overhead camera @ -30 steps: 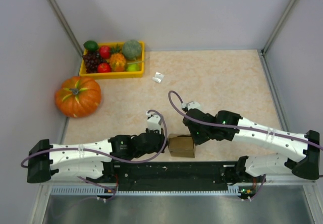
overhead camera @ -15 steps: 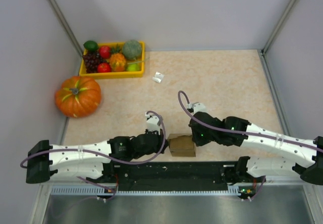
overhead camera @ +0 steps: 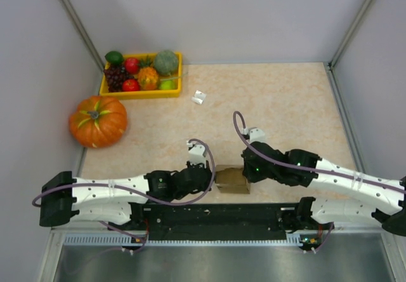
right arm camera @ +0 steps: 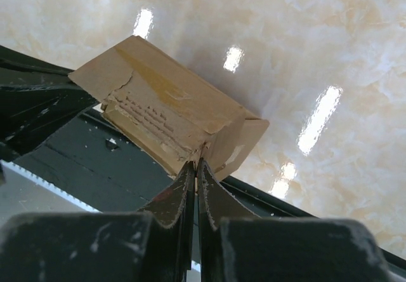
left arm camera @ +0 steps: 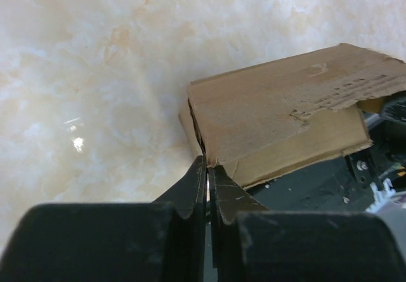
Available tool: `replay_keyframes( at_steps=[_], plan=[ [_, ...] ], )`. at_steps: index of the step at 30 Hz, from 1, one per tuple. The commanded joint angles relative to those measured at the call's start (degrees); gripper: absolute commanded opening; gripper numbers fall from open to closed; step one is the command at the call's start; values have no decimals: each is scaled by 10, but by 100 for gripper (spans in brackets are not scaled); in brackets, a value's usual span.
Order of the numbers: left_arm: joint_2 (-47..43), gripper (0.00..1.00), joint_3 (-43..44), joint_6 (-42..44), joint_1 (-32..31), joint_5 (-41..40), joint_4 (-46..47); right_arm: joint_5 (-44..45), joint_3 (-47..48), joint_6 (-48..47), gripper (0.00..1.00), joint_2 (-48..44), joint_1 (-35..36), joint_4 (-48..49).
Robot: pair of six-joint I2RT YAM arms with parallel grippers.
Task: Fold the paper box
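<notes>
The paper box (overhead camera: 231, 180) is a small brown kraft box at the table's near edge, between the two arms. My left gripper (overhead camera: 213, 179) is at its left side. In the left wrist view the jaws (left arm camera: 207, 166) are shut, pinching the near corner edge of the box (left arm camera: 279, 117). My right gripper (overhead camera: 247, 174) is at its right side. In the right wrist view the jaws (right arm camera: 195, 162) are shut on the lower edge of the box (right arm camera: 165, 104), beside a folded side flap (right arm camera: 244, 139). The box's torn, ridged face shows in both wrist views.
An orange pumpkin (overhead camera: 98, 120) sits at the left. A yellow tray (overhead camera: 141, 93) of toy fruit stands at the back left. A tiny white object (overhead camera: 199, 97) lies near the tray. The black base rail (overhead camera: 216, 215) runs just in front of the box.
The right arm has turned a little, its gripper still at the box's right side. The left gripper is still against the box. The box has shifted slightly away from the rail.
</notes>
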Motion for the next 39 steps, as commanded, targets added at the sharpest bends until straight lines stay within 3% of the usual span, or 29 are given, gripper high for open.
replay_keyframes(
  at_steps=[1,9,17,22,27,33,36,38,39],
  plan=[
    [47,3,12,8,-15,-29,-36,-5,10,25,0,-19,3,68],
    [95,0,72,22,-48,-95,-107,-16,-1,75,0,-67,-29,42],
    [66,0,96,31,-53,-102,-121,-21,-37,10,0,-50,-32,44],
    [62,0,103,35,-54,-99,-126,3,-42,-32,31,-37,-23,47],
    [64,0,104,30,-55,-100,-136,53,-48,-61,47,-31,-8,47],
    [64,0,106,30,-59,-107,-143,105,-53,-59,39,-21,8,47],
    [71,0,115,30,-63,-116,-152,109,-44,-44,19,-13,19,35],
    [84,0,124,28,-63,-124,-156,99,-24,-34,15,-7,22,25],
    [89,0,128,27,-66,-126,-164,96,-16,-24,8,-5,22,17]
  ],
)
